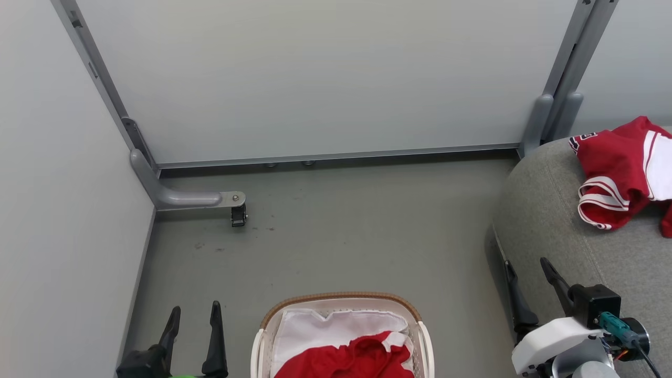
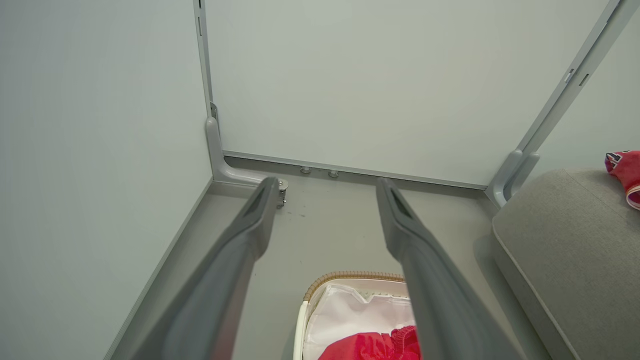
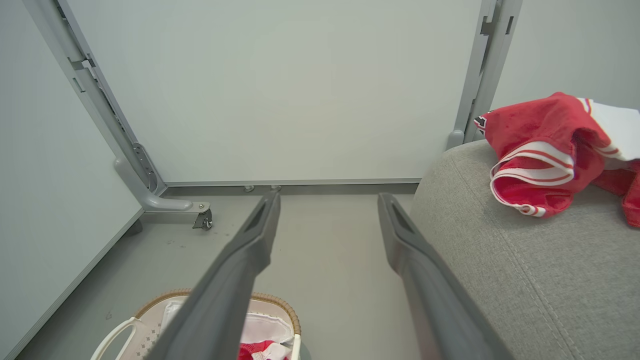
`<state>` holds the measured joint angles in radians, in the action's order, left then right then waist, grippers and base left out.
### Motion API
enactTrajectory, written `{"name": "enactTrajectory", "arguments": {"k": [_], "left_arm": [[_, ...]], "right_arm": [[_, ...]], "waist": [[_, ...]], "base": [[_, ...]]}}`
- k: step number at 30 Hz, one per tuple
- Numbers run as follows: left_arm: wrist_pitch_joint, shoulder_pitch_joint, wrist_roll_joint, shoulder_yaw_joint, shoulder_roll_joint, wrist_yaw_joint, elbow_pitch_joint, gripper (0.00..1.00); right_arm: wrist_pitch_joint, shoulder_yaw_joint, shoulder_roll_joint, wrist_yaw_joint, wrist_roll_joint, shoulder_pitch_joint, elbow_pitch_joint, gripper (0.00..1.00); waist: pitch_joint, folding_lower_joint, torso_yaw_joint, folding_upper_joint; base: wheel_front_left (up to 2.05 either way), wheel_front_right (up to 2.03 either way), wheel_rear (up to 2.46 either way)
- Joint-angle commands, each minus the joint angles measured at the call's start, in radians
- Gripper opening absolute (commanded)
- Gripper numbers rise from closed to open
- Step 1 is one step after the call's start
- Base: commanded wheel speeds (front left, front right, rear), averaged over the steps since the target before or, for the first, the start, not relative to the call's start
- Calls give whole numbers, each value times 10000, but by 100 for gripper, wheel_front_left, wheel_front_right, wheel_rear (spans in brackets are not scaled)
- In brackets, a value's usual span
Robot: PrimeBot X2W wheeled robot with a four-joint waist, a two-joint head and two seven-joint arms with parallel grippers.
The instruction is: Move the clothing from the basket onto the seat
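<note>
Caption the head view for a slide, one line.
Open, empty left gripper and right gripper; one red garment lies on the seat, more red clothing sits in the basket.

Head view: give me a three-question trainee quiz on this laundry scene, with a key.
1. True or false: one red garment already lies on the seat.
2. Where is the red clothing that is left to move? A) in a drawer B) in the basket C) on a hanger
3. Fill in: the left claw and the right claw are both ____ (open/shut), holding nothing.
Key: 1 true; 2 B; 3 open.
</note>
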<state>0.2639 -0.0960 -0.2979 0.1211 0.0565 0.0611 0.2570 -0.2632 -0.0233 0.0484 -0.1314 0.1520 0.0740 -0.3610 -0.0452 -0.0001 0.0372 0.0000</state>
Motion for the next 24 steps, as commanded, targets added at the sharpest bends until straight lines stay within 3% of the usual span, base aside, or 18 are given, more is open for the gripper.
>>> {"name": "enactTrajectory", "arguments": {"k": [1,24], "left_arm": [[8,-78,72,-53,-4,42,-1,100],[8,82,267,-64,-41,169,33,100]], "right_arm": [[-25,4,39,14,52,-107,35,100],[-25,-73,38,14,-119,86,163,100]], "waist": [[2,1,-5,0],[261,1,-109,0]], "base": [[0,0,0],[0,0,0]]}}
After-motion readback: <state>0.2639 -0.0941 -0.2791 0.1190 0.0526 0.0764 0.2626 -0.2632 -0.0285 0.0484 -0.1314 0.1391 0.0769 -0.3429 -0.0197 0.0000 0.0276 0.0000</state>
